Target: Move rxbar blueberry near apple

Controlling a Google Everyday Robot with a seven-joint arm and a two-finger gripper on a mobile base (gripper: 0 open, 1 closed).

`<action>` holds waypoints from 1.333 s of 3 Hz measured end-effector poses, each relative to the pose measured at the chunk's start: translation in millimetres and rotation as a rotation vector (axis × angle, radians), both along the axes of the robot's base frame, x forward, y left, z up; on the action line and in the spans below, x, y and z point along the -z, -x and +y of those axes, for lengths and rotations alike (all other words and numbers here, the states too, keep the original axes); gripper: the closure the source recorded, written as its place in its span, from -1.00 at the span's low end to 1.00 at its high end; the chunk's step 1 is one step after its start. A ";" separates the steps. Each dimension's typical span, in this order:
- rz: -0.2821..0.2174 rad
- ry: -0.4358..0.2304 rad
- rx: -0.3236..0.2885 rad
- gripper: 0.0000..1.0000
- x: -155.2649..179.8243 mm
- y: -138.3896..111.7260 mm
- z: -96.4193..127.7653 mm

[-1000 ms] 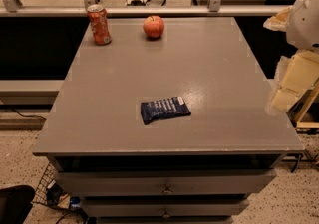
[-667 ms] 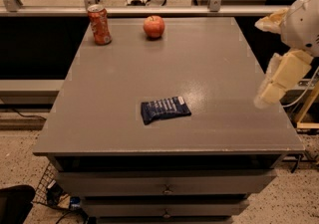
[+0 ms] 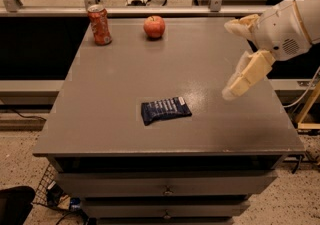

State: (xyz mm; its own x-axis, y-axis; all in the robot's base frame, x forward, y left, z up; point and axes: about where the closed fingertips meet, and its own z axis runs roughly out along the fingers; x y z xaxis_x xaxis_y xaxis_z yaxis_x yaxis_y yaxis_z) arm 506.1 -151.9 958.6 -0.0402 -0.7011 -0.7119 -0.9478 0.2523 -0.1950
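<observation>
So far nothing is done: the rxbar blueberry (image 3: 165, 110) lies flat near the middle of the grey table (image 3: 100, 119), a bit toward 6 o'clock, well apart from the apple (image 3: 154, 26) at 12 o'clock. The gripper (image 3: 230, 58) hangs over the 3 o'clock side, its two fingers spread wide, holding nothing. Grabbing and carrying are left to do

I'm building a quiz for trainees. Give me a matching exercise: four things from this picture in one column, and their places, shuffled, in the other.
1. rxbar blueberry
2. apple
3. soda can
4. pincer

A. open, above the right side of the table
B. far edge, about the middle
C. far left corner
D. lying flat, near the front, centre

Pairs: 1-D, 2-B, 3-C, 4-A
</observation>
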 end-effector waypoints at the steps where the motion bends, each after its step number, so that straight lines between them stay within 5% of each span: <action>1: -0.007 -0.072 -0.025 -1.00 4.4 1.0 28.4; 2: -0.039 -0.129 -0.026 -1.00 42.7 25.7 93.7; 4: -0.025 -0.143 -0.070 -1.00 52.6 14.7 95.3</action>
State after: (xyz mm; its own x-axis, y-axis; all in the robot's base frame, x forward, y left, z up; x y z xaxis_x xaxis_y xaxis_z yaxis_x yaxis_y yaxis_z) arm 491.5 -56.6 906.0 0.0246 -0.5931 -0.8047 -0.9594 0.2122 -0.1857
